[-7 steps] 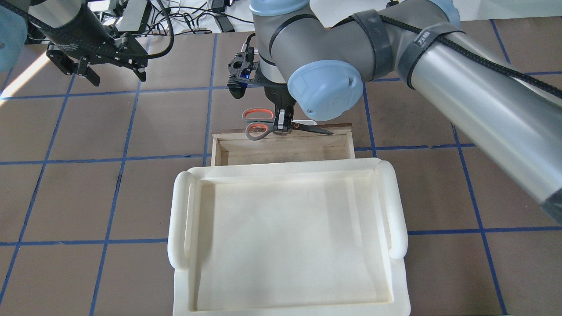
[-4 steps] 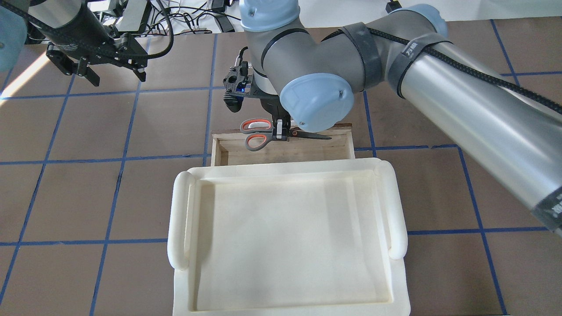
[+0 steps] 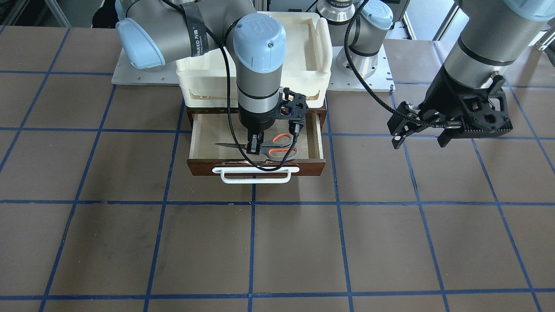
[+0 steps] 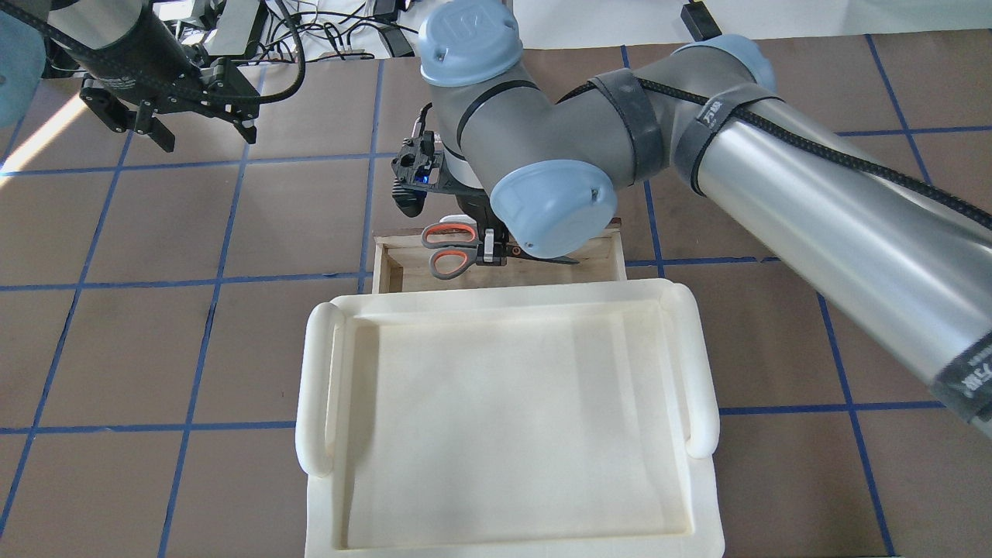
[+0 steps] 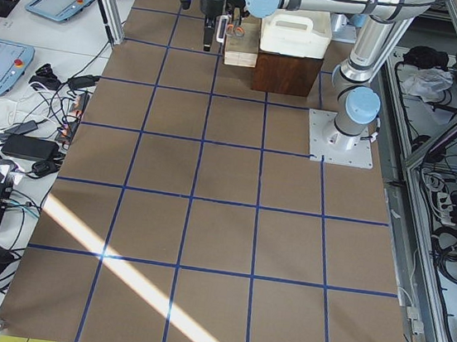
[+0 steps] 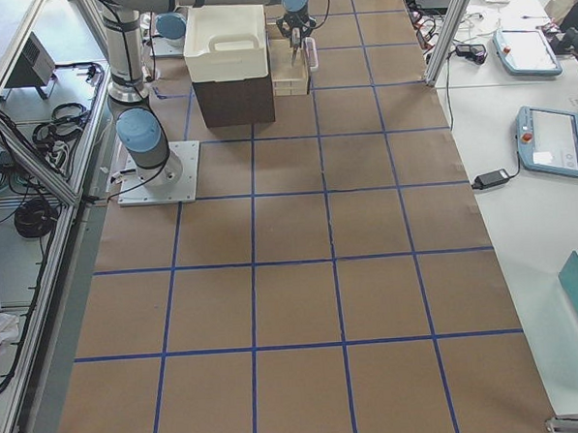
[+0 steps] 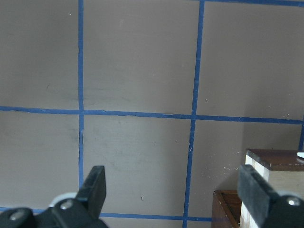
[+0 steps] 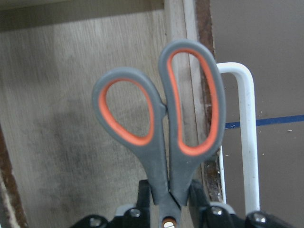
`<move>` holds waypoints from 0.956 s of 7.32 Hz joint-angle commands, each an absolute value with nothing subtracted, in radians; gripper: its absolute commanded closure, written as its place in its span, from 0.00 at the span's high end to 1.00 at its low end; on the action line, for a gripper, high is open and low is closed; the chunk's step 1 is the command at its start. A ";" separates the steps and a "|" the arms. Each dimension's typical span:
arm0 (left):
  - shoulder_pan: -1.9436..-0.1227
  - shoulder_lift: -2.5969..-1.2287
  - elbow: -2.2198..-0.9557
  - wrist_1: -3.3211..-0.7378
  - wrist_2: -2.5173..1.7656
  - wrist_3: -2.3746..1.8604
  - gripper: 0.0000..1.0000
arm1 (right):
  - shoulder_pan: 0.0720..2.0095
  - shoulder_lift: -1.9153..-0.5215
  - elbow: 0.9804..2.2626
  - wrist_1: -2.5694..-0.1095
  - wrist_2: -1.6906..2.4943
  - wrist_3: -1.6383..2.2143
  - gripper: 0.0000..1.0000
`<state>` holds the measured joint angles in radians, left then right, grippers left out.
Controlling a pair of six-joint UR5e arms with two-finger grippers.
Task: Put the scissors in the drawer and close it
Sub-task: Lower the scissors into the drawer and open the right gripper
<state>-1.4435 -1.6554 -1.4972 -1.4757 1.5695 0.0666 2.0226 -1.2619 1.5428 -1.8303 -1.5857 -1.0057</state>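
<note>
Where the scissors hang: scissors (image 8: pixel 161 156) over the open drawer (image 3: pixel 204 168), close to its front board. Blades are shut and level along that board, loops toward the robot's left.
Right gripper (image 3: pixel 255 148): pointing straight down, fingers pinched on the scissors near the pivot.
Hard to tell: whether the scissors touch the plywood floor or hang just above it. Can't call that one.
Cut off: the blades drop out of the right wrist view at its bottom edge. From overhead, the right arm's wrist covers just part of them and the tip pokes out.
Drawer: pulled out, white handle (image 3: pixel 243 180) facing the operators' side. Its back part runs under the cream tray (image 4: pixel 318 387), out of sight from above.
Left gripper (image 3: pixel 419 141): fingers spread wide, nothing between them, hovering over bare table well off to the drawer's side.
Side views: both grippers too small to read.
Table (image 3: pixel 130 242): brown covering, blue tape grid, and a stripe of sunlight (image 5: pixel 116 270) across it.
Room: teach pendant (image 6: pixel 547 140) on a white side bench, cables along the edges.
</note>
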 commanded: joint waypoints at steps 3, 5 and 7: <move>-1.443 -1.658 -1.499 -1.476 1.568 0.066 1.00 | 2.031 -1.265 1.565 -1.873 -1.586 -1.009 0.00; -1.443 -1.658 -1.497 -1.476 1.568 0.066 1.00 | 2.033 -1.269 1.566 -1.870 -1.589 -1.003 0.00; -1.443 -1.658 -1.497 -1.476 1.569 0.066 1.00 | 2.039 -1.284 1.566 -1.856 -1.589 -1.005 0.00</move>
<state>-1.4435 -1.6581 -1.4972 -1.4757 1.5693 0.0660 2.0363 -1.2738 1.5659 -1.8645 -1.5891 -1.0022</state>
